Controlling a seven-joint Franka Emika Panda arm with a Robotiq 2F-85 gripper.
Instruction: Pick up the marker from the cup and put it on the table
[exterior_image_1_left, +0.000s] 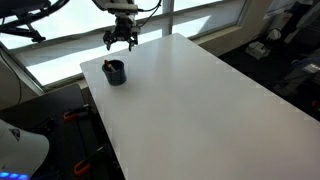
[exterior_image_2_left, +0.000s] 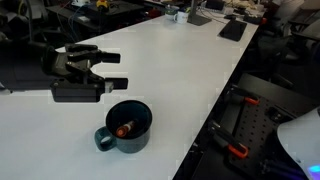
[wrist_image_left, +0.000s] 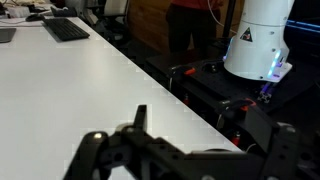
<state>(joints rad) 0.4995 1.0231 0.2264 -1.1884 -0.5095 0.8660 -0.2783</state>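
Note:
The dark cup (exterior_image_1_left: 115, 72) stands near a corner of the white table (exterior_image_1_left: 190, 100). In an exterior view the cup (exterior_image_2_left: 127, 127) shows the marker (exterior_image_2_left: 124, 129) lying inside it, its reddish-orange end visible. My gripper (exterior_image_2_left: 112, 70) hovers above the table just beside the cup, jaws open and empty. It also shows above the cup in an exterior view (exterior_image_1_left: 121, 40). In the wrist view the gripper (wrist_image_left: 210, 128) fills the bottom as dark blurred parts over the table (wrist_image_left: 70, 90). The cup and marker cannot be made out there.
A black keyboard (wrist_image_left: 65, 28) and a flat dark item (exterior_image_2_left: 232, 28) lie at the table's far end. The white robot base (wrist_image_left: 258, 40) stands beside the table. Red-handled clamps (exterior_image_2_left: 237, 150) sit below the table edge near the cup. Windows (exterior_image_1_left: 200, 20) run behind the table.

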